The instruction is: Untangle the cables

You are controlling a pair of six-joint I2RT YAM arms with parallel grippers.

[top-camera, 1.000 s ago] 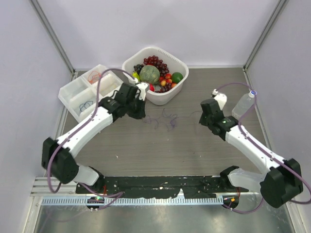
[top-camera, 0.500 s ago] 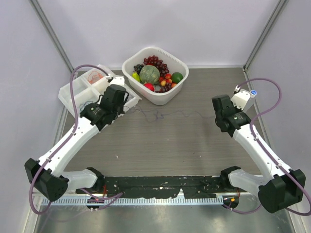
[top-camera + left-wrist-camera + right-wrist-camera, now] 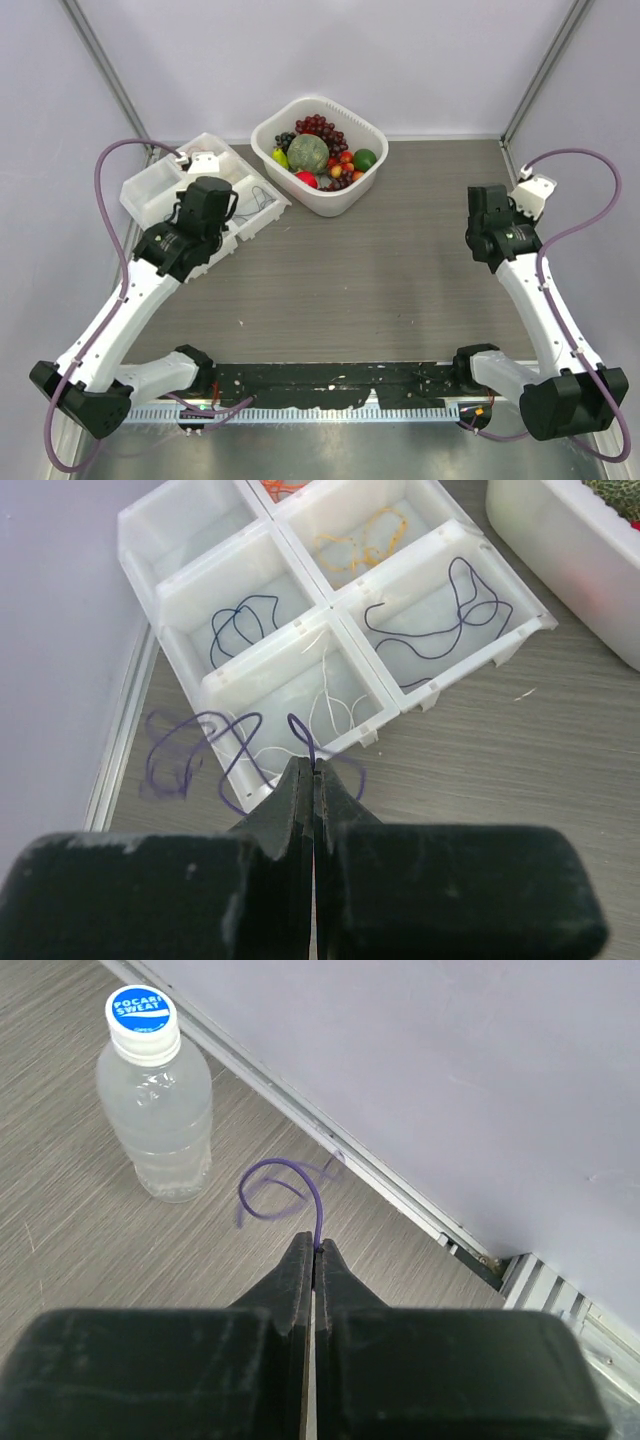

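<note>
The left gripper point(image 3: 313, 772) is pinched shut on a purple cable point(image 3: 185, 742). The cable's loops dangle over the near-left corner of the divided tray point(image 3: 330, 608). Held there, it looks poised to drop into a compartment, sorted by colour like the yellow cable point(image 3: 368, 540) and white cable point(image 3: 326, 702) lying inside. The right gripper point(image 3: 314, 1245), well apart at the table's right side, clamps a second purple cable point(image 3: 275, 1185), probably to keep the two separated. Near it stands a bottle point(image 3: 155, 1120) whose cap point(image 3: 145, 1012) reads "POCARI SWEAT".
</note>
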